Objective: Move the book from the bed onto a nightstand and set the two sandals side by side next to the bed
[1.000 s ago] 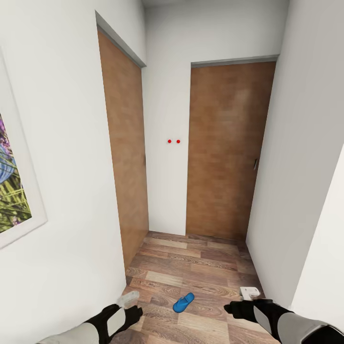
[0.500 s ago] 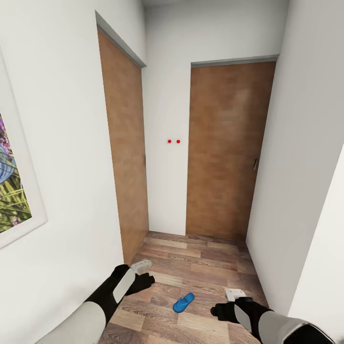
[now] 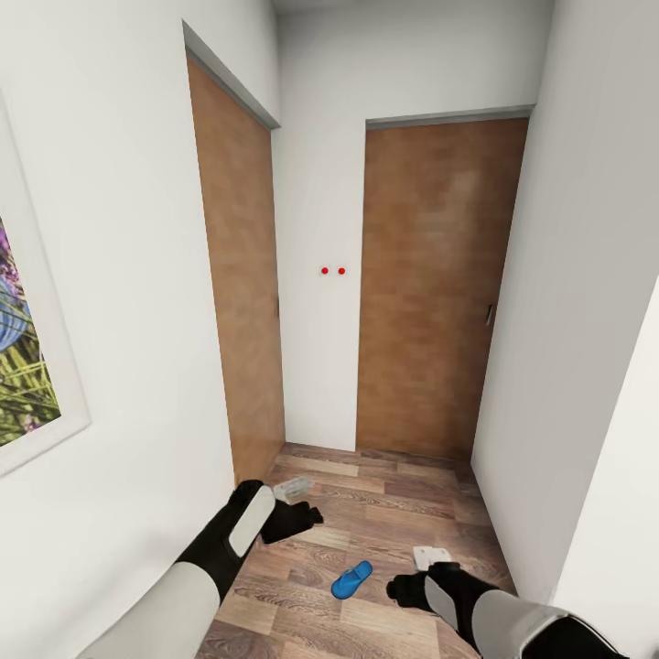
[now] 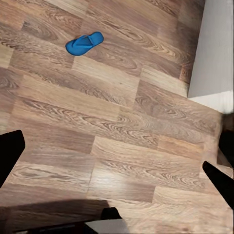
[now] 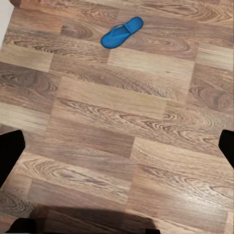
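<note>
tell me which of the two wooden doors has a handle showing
The door facing the camera: a small dark handle sits at its right edge. The door in the left wall shows one too.

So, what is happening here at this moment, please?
The robot stands in a narrow hallway with two wooden doors, not in the bedroom. One blue sandal lies alone on the wood-plank floor between the two arms. The left gripper and the right gripper are both open and hold nothing; they hang above the floor with the sandal ahead of them. Nothing has been picked up yet.
</note>
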`<state>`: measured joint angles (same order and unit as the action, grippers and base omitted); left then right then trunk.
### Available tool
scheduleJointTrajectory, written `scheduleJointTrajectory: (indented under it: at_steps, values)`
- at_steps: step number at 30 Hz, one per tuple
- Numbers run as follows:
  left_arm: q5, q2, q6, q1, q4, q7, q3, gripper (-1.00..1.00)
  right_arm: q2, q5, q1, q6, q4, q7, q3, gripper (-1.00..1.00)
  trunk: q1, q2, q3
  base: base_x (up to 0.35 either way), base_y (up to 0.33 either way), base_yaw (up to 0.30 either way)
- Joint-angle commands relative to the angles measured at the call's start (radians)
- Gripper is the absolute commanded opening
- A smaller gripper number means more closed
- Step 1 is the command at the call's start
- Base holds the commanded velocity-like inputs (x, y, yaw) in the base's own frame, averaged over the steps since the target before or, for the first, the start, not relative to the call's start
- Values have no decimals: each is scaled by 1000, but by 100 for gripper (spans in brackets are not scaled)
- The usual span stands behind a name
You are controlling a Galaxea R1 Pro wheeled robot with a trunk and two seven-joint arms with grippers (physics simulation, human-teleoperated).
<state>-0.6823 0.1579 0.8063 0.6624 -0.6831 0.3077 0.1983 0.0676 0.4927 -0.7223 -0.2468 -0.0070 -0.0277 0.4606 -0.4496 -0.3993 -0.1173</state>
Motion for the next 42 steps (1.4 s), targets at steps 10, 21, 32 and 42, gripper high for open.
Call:
scheduleJointTrajectory:
  at_steps: [10, 21, 32, 42]
  values:
    - [-80, 15, 39, 218, -19, 13, 4, 100, 24, 119, -13, -4, -52, 15, 9, 100, 0, -1, 1, 0, 0, 0]
    - [-204, 17, 141, 365, -59, 10, 9, 100, 84, 296, -75, -1, -84, 143, 9, 100, 0, -1, 1, 0, 0, 0]
    - [-238, 17, 150, 377, -252, 1, 23, 100, 100, 309, -85, 4, -141, 152, 10, 100, 0, -1, 1, 0, 0, 0]
    - [-249, 17, 150, 378, -315, 3, 129, 100, 102, 310, -86, 3, -145, 163, 12, 100, 0, -1, 4, 0, 0, 6]
